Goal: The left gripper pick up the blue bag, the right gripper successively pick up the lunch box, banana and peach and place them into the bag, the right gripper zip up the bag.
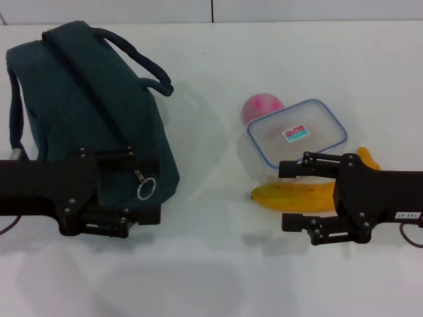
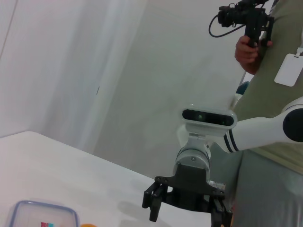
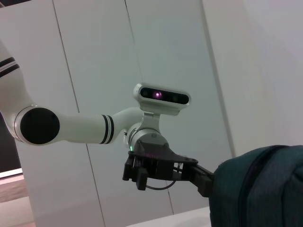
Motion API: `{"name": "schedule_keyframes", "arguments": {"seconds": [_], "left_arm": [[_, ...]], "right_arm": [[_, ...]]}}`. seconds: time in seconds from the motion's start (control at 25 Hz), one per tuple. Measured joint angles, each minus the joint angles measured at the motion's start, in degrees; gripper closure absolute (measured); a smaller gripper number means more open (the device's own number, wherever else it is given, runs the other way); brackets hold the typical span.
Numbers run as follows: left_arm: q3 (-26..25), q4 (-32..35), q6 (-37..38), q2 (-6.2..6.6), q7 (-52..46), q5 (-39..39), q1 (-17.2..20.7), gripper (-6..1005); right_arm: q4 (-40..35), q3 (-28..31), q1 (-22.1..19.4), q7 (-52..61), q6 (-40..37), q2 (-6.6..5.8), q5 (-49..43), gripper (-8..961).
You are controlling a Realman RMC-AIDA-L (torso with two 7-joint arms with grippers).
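Note:
The blue bag [image 1: 86, 105] lies zipped on the table's left, its ring zipper pull [image 1: 146, 188] at the near end. My left gripper [image 1: 158, 189] is open at that end, and the ring shows between its fingers. On the right sit the lunch box [image 1: 297, 134], the peach [image 1: 262, 105] behind it and the banana [image 1: 294, 196] in front. My right gripper [image 1: 283, 195] is open with its fingers either side of the banana in the head view, holding nothing. The left wrist view shows the right gripper [image 2: 187, 218] and a corner of the lunch box [image 2: 40, 218]. The right wrist view shows the bag [image 3: 262, 189].
One of the bag's two rope handles [image 1: 149, 63] hangs toward the table's middle, the other on its left side. A white wall runs along the table's far edge. A person holding a camera [image 2: 246, 21] stands behind my right arm.

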Motion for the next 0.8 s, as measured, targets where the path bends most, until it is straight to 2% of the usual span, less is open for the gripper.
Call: {"name": "schedule_keyframes", "arguments": {"seconds": [0.64,0.8], "left_arm": [[-0.02,0.00,0.09,0.00,0.00,-0.28,0.00,137],[-3.14,0.29,0.39,-0.26,-0.12,-1.28,-0.02,137]], "right_arm": [[0.00,0.00,0.08,0.08,0.00,-0.01,0.02,170],[0.00,0.08,-0.15,0.20,0.00,-0.15,0.05,173]]}}
